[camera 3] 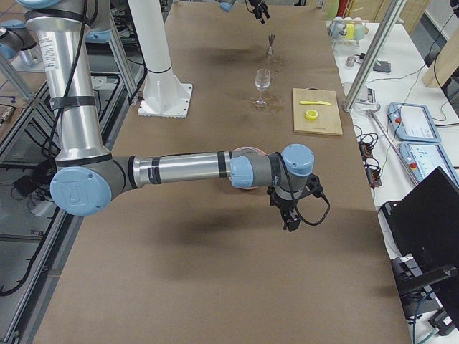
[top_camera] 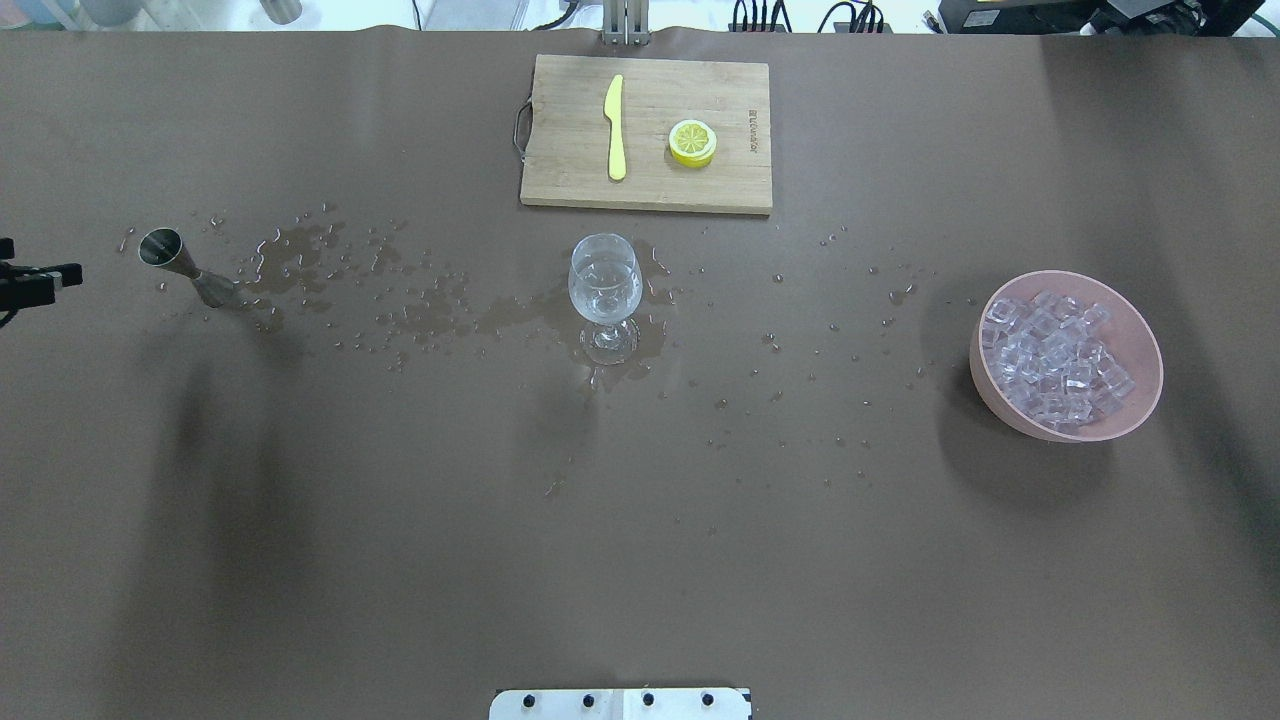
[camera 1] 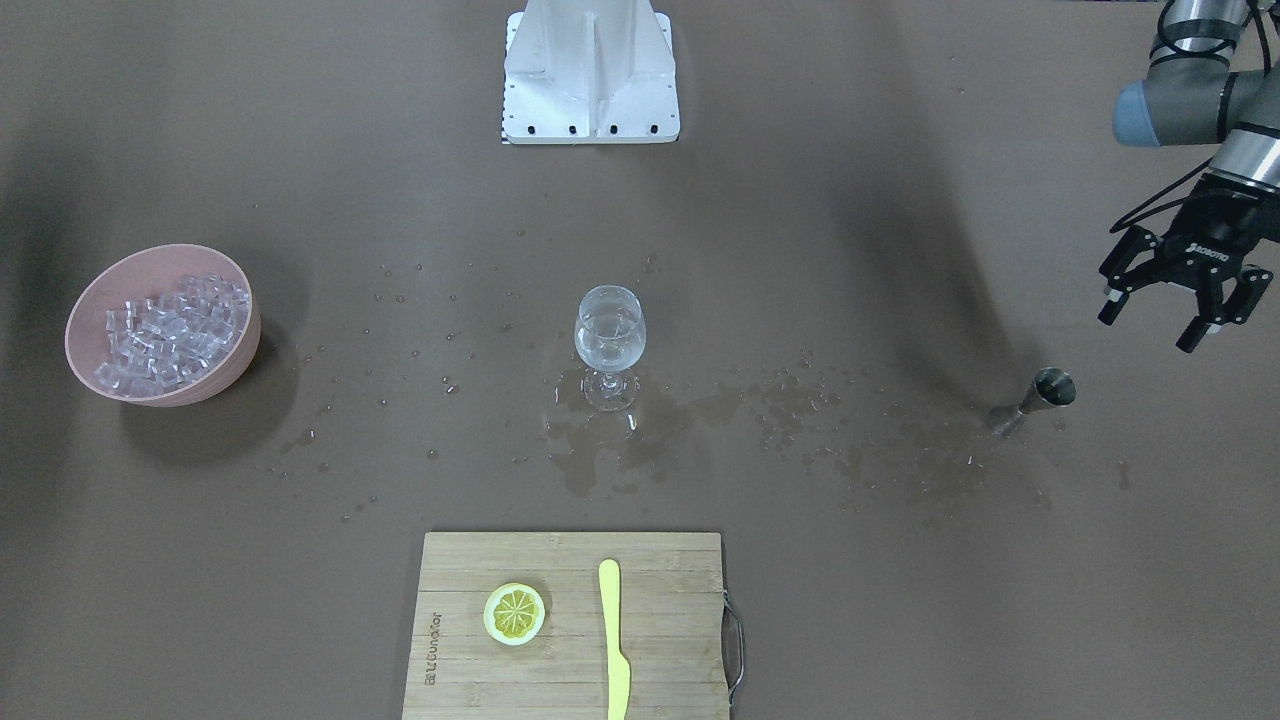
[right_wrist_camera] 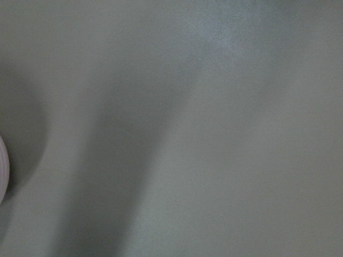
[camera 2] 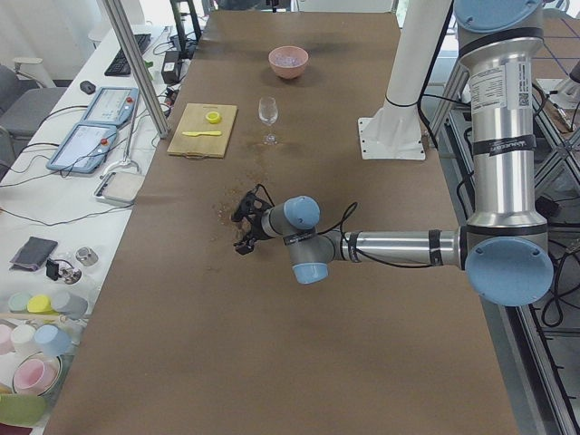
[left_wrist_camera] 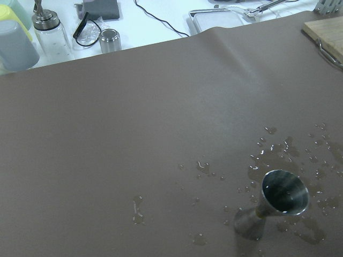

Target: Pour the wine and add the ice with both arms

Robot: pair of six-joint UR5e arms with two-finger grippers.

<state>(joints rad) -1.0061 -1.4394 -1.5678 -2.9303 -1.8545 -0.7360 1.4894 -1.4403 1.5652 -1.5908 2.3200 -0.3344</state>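
The left pincer (camera 1: 1150,325) hangs spread apart near the jigger (camera 1: 1038,398), the wine (camera 1: 609,345) sits in the glass (camera 1: 610,388) on the desk (camera 1: 900,200), the ice (camera 1: 172,332) fills the pink bowl (camera 1: 238,358), and the right pincer (camera 3: 290,218) is apart too

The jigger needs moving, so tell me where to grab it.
Probably at the narrow waist of the jigger, coming in level from the side with the open left gripper: it stands upright, and both cones flare from there, seating the fingers.
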